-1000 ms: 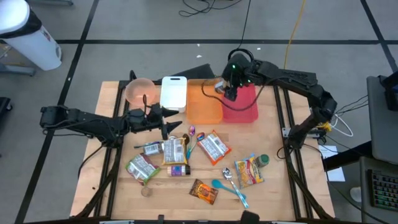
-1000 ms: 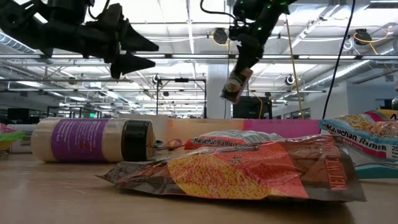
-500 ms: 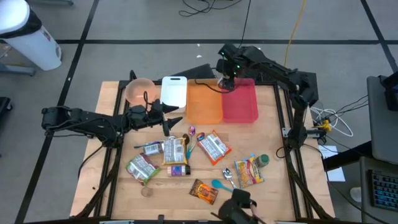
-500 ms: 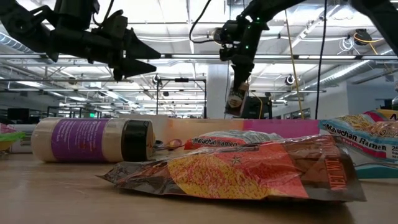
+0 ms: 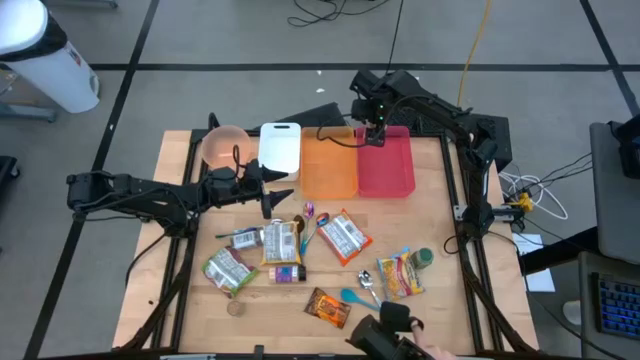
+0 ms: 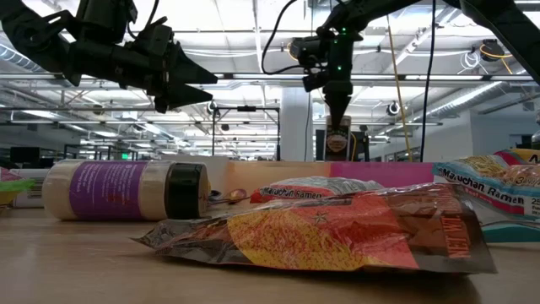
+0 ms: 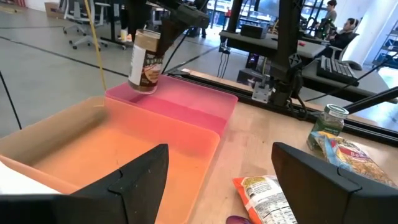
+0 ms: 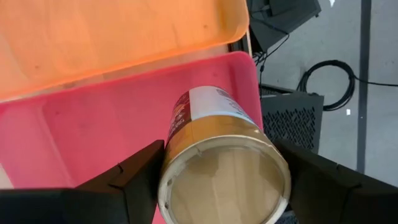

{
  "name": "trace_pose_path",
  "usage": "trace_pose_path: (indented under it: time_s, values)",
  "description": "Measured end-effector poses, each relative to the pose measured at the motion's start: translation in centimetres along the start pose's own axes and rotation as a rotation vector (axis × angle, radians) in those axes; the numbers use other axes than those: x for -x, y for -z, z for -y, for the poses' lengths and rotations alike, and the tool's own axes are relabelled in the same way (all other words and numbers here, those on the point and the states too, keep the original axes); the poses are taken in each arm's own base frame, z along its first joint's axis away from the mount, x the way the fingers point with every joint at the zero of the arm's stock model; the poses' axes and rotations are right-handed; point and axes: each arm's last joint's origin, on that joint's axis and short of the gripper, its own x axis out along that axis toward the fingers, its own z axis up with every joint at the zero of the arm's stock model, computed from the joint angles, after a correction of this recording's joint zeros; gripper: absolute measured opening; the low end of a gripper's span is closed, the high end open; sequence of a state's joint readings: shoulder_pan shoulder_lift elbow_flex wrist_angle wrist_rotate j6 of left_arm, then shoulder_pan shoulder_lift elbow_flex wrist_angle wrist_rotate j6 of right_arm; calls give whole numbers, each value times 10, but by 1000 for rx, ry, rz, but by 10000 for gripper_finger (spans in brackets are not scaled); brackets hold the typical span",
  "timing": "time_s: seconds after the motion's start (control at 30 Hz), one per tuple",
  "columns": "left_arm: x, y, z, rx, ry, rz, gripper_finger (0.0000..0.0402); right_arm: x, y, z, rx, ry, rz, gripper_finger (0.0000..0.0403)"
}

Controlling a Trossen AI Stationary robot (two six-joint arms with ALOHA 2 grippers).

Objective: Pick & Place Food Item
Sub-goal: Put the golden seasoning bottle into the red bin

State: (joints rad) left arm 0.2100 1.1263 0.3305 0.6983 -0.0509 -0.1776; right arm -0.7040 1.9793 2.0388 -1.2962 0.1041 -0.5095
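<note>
A jar (image 7: pixel 145 61) with a tan cap and a brown label hangs over the far end of the pink tray (image 5: pixel 390 172); my right gripper (image 5: pixel 377 128) is shut on it from above. In the low view the jar (image 6: pixel 337 139) shows under that gripper, nearly upright. An orange tray (image 5: pixel 328 168) lies beside the pink one. My left gripper (image 5: pixel 284 197) hovers open and level near the white board (image 5: pixel 279 148), with nothing between its fingers (image 7: pixel 140 180). My right gripper pinches the jar at its capped top end (image 8: pixel 186 163), one finger on either side. The fingers (image 8: pixel 134 177) come steeply from above, pointing down. The jar hangs below them, slightly tilted, its bottom clear of the pink tray (image 7: pixel 180 109).
Food packets (image 5: pixel 344 237), a purple-labelled bottle (image 6: pixel 126 191), spoons (image 5: pixel 372 295) and a small green-lidded jar (image 5: pixel 423 257) lie scattered on the near half of the table. A pink bowl (image 5: pixel 224 146) stands at the far left. A dark object with a person's hand (image 5: pixel 392 335) shows at the near edge.
My right gripper has moved toward the table's far edge and down, tipping to point more steeply downward. The jar in it has swung from slanted to nearly upright and hangs lower over the pink tray. A dark object with a hand has come in at the near edge.
</note>
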Motion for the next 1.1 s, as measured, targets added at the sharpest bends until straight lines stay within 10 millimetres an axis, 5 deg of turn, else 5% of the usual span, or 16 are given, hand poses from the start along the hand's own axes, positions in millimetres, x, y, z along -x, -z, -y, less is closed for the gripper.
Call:
trace_pose_path:
  time_s: [0.73,1.1]
  values:
    - [0,2,1,14,43,-31,289,-34,5,-3,-5,-17,-28,269]
    - [0,2,1,17,48,-32,290,-36,1,-1,-7,7,14,269]
